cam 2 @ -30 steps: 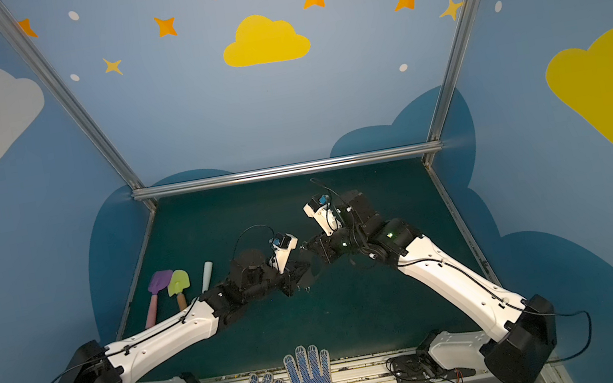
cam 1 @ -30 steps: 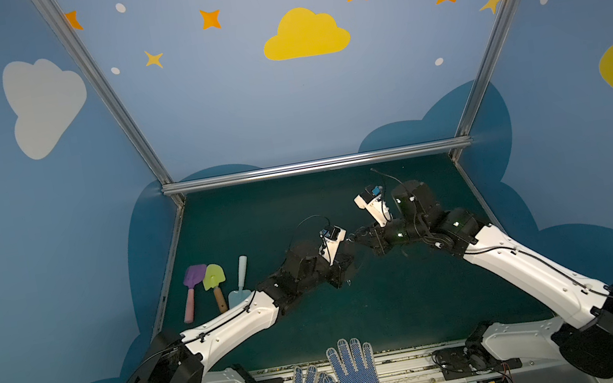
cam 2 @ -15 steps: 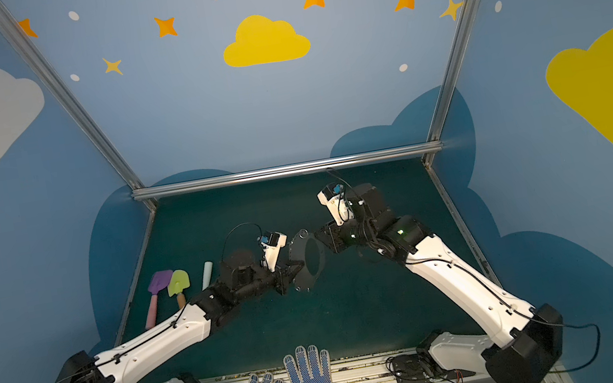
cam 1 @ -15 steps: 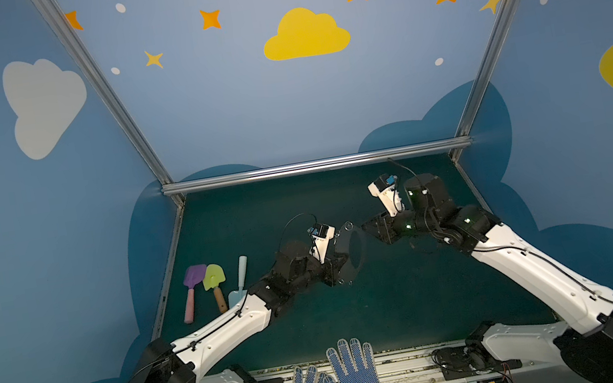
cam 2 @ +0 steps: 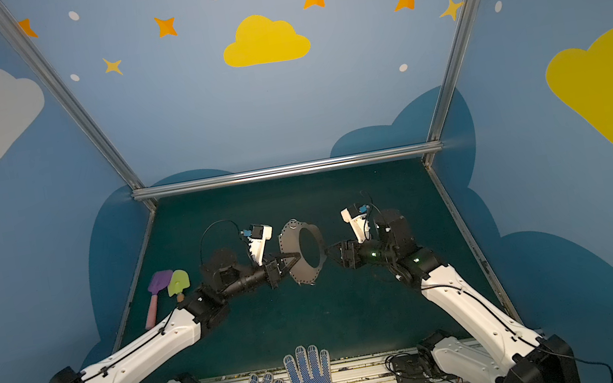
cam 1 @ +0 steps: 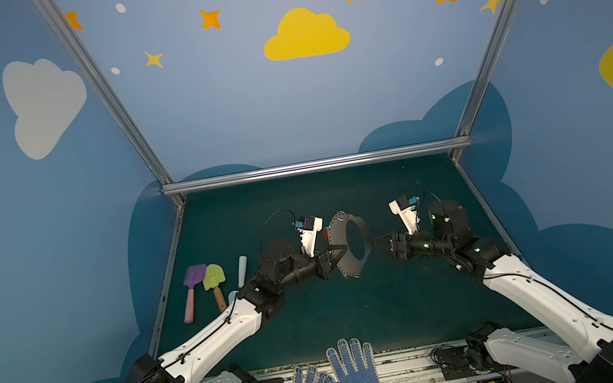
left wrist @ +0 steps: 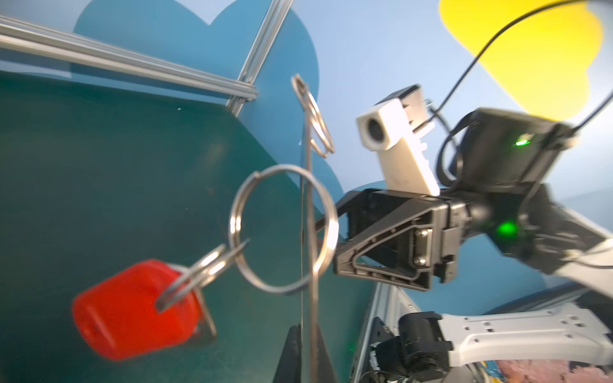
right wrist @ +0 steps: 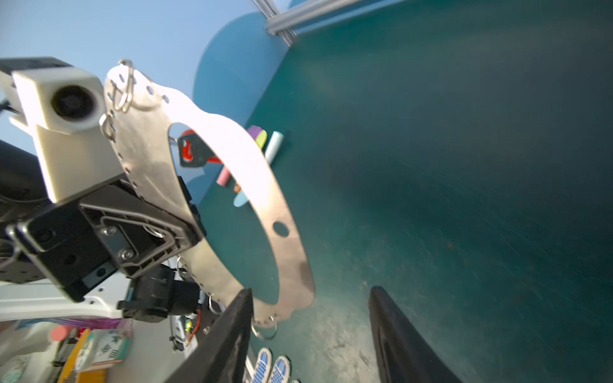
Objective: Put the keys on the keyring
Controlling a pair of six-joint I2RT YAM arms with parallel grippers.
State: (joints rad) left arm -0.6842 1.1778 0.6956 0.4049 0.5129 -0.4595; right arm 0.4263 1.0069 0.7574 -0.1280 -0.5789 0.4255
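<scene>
Above the dark green table mat [cam 1: 359,318], at the middle of both top views, the flat grey metal keyring plate with the large oval hole [cam 1: 345,267] [cam 2: 295,271] stands on edge in the air, off the mat. The left gripper [cam 1: 337,254] is clamped tight on its left rim. In the left wrist view its two black fingers [left wrist: 289,358] pinch the plate, seen edge-on. A small silver key with a red plastic tag [left wrist: 132,308] dangles, blurred, from a wire split ring [left wrist: 235,215] threaded on that plate, at the lower left of that frame. The right gripper [cam 1: 377,242] points at the plate's right rim, its fingers [right wrist: 229,338] spread with nothing between them. Whether a tip touches the rim I cannot tell. Pastel toy shovels [cam 1: 213,276] lie by the mat's left edge, and blue dotted work gloves [cam 1: 353,378] sit at bottom centre.
</scene>
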